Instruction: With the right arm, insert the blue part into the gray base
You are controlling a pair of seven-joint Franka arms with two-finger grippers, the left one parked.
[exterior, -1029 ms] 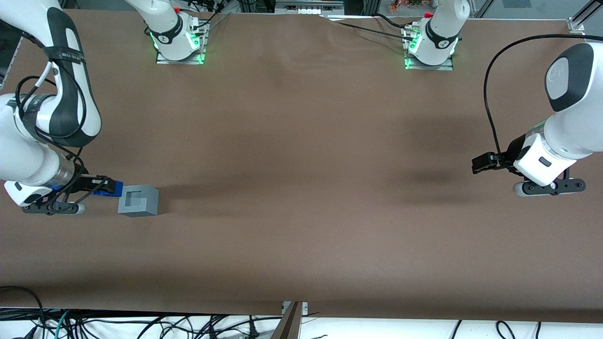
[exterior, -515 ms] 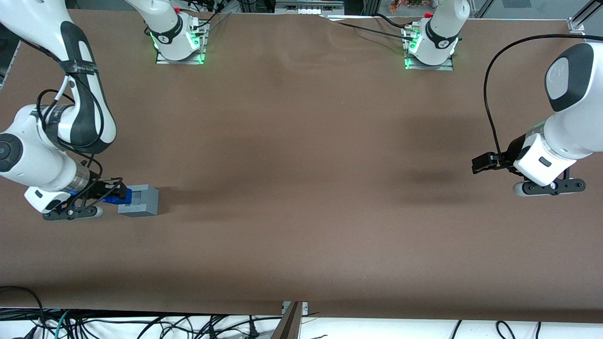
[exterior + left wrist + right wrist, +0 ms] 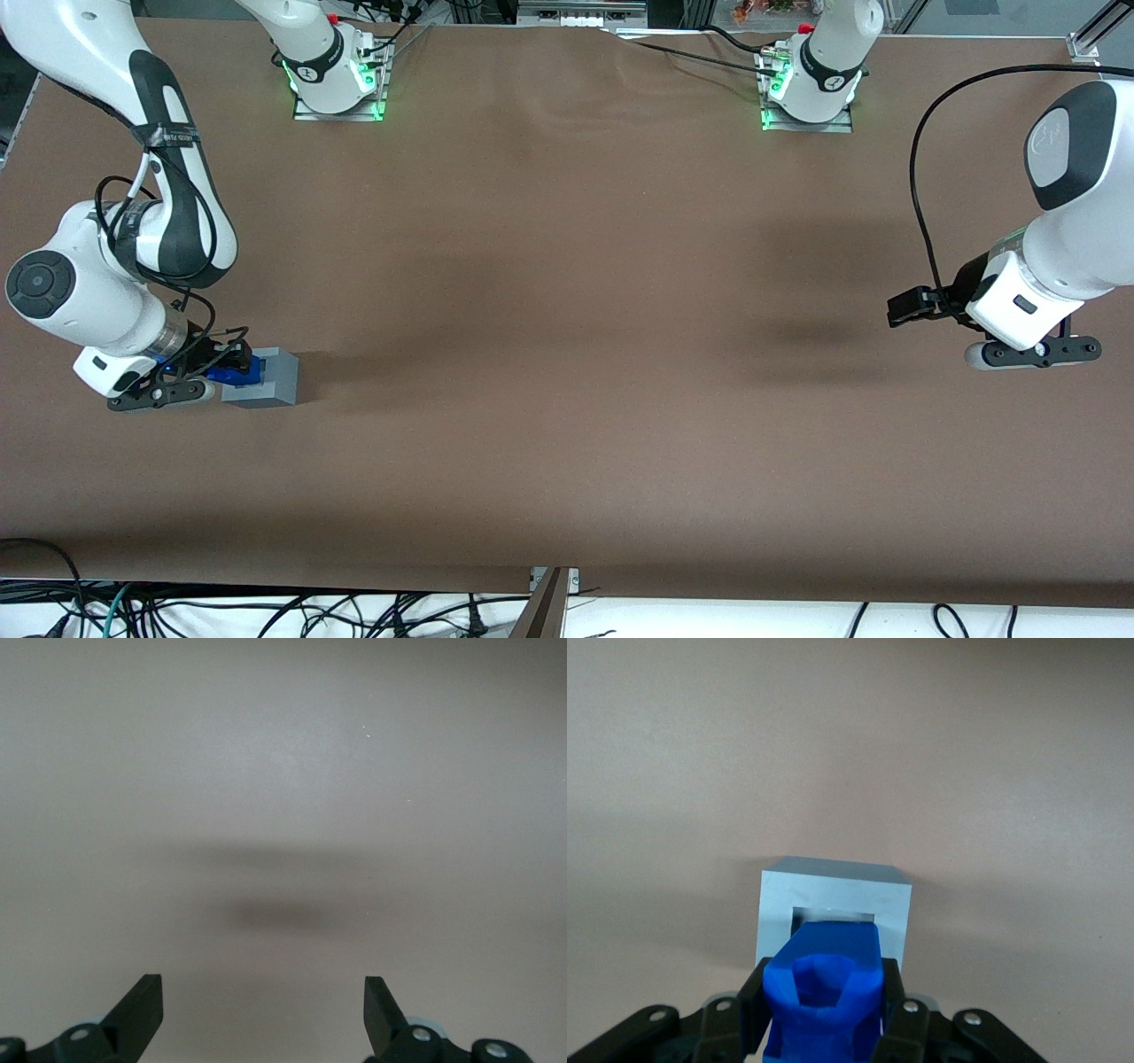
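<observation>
Both jaws of the gripper point(image 3: 824, 1014) against blue part point(image 3: 824, 992), above gray base point(image 3: 833, 890)

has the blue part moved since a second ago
Yes. Held in the gripper, the blue part has travelled toward the parked arm's end and down toward the stationary gray base's top.

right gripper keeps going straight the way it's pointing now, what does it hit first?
Most likely the gray base: the gripper, shut on the blue part, points down at its recessed hole. The part would meet it first, though the depth is unclear.
</observation>
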